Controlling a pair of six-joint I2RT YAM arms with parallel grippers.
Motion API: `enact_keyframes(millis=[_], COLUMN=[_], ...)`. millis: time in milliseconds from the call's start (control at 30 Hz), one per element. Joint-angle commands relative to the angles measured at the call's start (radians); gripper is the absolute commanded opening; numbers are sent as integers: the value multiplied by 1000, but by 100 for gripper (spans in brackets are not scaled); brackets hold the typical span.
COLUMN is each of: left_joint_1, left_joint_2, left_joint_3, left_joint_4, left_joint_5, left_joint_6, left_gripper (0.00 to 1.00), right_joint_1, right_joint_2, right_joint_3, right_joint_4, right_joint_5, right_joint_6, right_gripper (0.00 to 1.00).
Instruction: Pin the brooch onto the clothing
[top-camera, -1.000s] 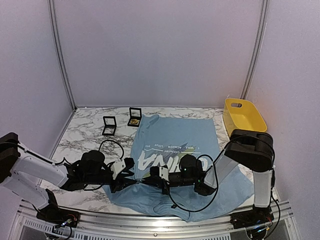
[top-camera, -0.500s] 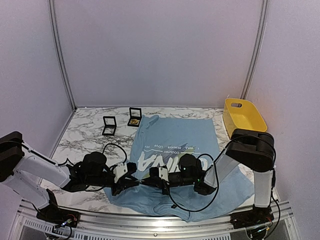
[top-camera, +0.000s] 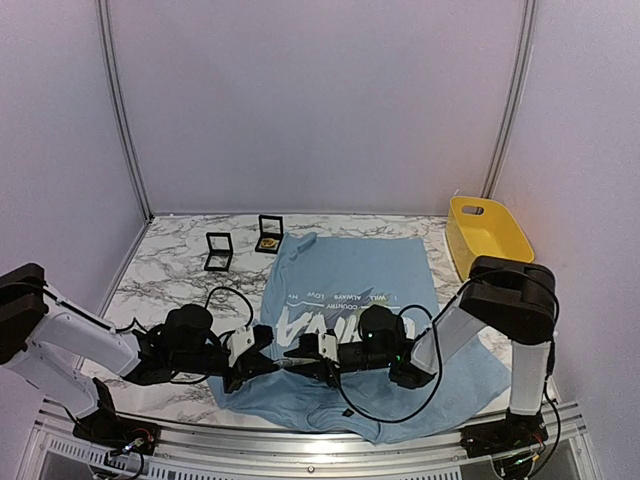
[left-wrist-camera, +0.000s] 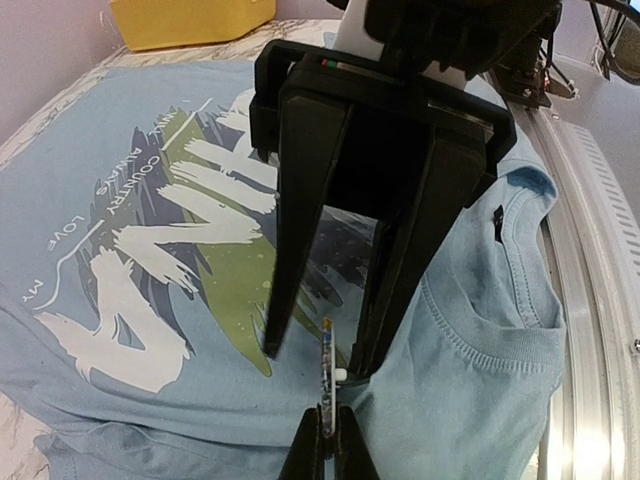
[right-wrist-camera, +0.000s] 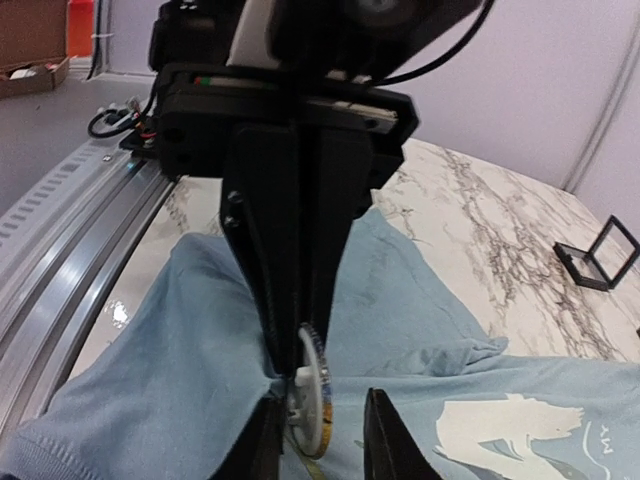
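Note:
The clothing (top-camera: 350, 275) is a light blue T-shirt with white lettering, spread on the marble table. The brooch (left-wrist-camera: 327, 365) is a thin round disc, seen edge-on and held upright just above the shirt near its collar. My left gripper (left-wrist-camera: 327, 428) is shut on the disc's lower rim. In the right wrist view the brooch (right-wrist-camera: 318, 400) shows a white stud on its back, clear of the cloth. My right gripper (right-wrist-camera: 322, 432) stands open around the disc, one finger (right-wrist-camera: 262, 440) at the stud, the other clear of it.
A yellow bin (top-camera: 487, 235) sits at the back right corner. Two small black display boxes (top-camera: 218, 250) (top-camera: 268, 234) stand on the marble beyond the shirt's left sleeve. An aluminium rail (top-camera: 300, 445) runs along the near table edge, close to the collar.
My left gripper has shut on the brooch. My right gripper, shut a second ago, has opened around it. Both arms stay almost in place over the shirt's collar area.

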Motion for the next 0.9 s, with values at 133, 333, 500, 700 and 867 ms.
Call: enact_keyframes(millis=[133, 333, 500, 700, 867], left_joint_1=[-6, -5, -5, -5, -4], left_joint_2=[-34, -61, -73, -102, -98], left_joint_3=[-19, -19, -15, -3, 11], left_joint_4=[45, 45, 45, 43, 42], left_joint_5=[-6, 2, 21, 81, 130], left_joint_6=[-18, -31, -38, -72, -94], left_gripper=[0, 0, 0, 0, 0], right_joint_1=[-1, 0, 1, -14, -30], right_joint_2=[-144, -148, -58, -3, 19], right_joint_3=[-67, -78, -56, -36, -13], right_joint_4=[-139, -139, -64, -63, -96], right_joint_5=[102, 18, 15, 43, 38], right_joint_6=[-46, 28, 97, 112, 139], right_gripper=[28, 27, 14, 0, 0])
